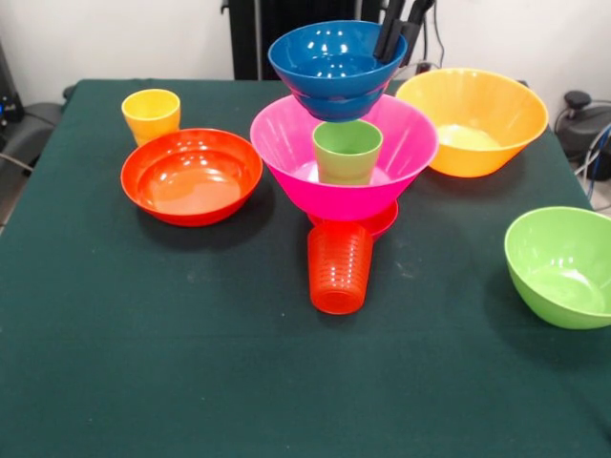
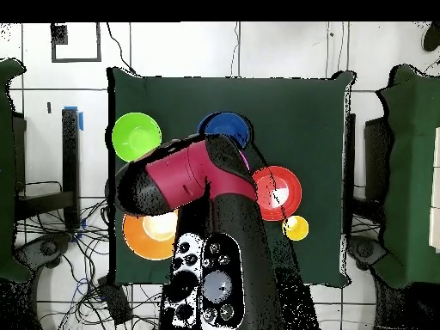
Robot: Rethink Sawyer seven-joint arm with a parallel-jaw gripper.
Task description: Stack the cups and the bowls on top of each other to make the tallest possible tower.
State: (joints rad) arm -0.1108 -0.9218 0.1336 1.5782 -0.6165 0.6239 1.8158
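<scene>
Claw (image 1: 396, 36) is pinching the rim of the medium blue plastic bowl (image 1: 336, 59), holding it above the large pink plastic bowl (image 1: 344, 157). Light green plastic tumbler (image 1: 347, 151) is sitting inside pink bowl, mid-table (image 1: 191, 363).

no readable text, labels or numbers

We count three cups, yellow cup (image 1: 151, 113), green cup (image 1: 347, 151), orange-red cup (image 1: 339, 267), we count seven bowls, pink bowl (image 1: 286, 143), yellow-orange bowl (image 1: 477, 124), red bowl (image 1: 191, 176), lime bowl (image 1: 561, 265), blue bowl (image 1: 329, 52), dark blue bowl (image 1: 339, 105), magenta bowl (image 1: 379, 224), one table (image 1: 191, 363)
</scene>
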